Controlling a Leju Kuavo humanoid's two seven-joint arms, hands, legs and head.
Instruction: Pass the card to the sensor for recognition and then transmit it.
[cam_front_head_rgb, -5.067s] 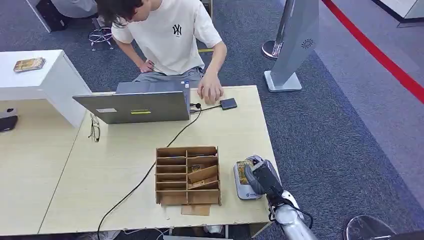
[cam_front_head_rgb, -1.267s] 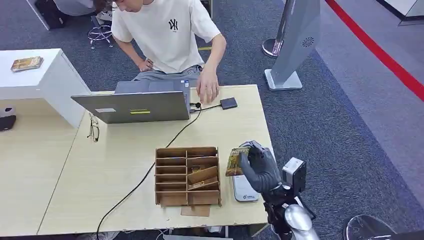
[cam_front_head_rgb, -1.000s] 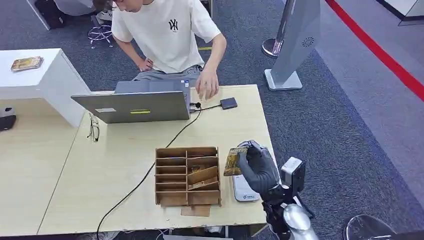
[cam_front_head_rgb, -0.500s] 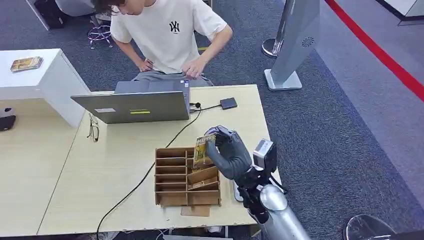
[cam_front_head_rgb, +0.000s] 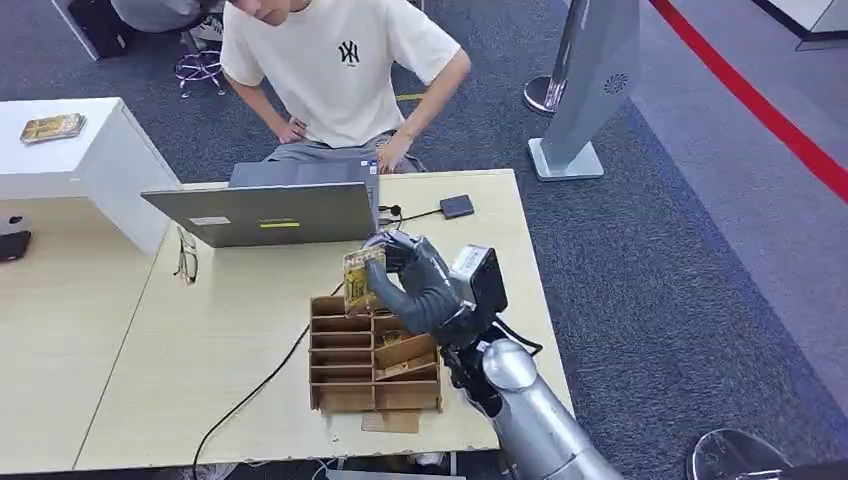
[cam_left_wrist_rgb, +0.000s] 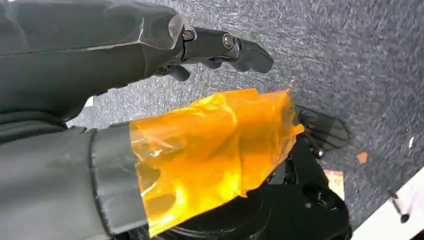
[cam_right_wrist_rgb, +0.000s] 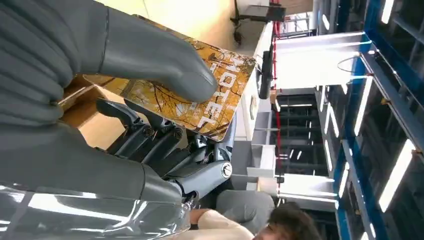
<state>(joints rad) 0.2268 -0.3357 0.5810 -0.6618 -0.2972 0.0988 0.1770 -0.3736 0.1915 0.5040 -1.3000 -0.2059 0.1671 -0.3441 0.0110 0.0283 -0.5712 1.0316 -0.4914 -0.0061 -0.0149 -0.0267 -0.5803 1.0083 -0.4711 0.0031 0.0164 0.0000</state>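
I have the amber-and-brown printed hotel key card pinched between the thick grey thumb and dark fingers of my right hand, and it is held upright in the air above the far edge of the brown wooden compartment organiser. In the right wrist view the card sits under the thumb with its printed face showing, so the hold looks firm, though much of the card sticks out past the thumb. Beyond the organiser, a person in a cream T-shirt sits behind an open grey laptop, whose black cable runs past the organiser's left side. My left hand hangs over dark carpet with its fingers loosely extended and nothing in them. I judge the card is on its way to being put into the organiser. The risks I see: the card could slide out of such a shallow pinch if it swings, it could clip the laptop lid just beyond the organiser, or it could drop into the wrong one of the organiser's compartments below.
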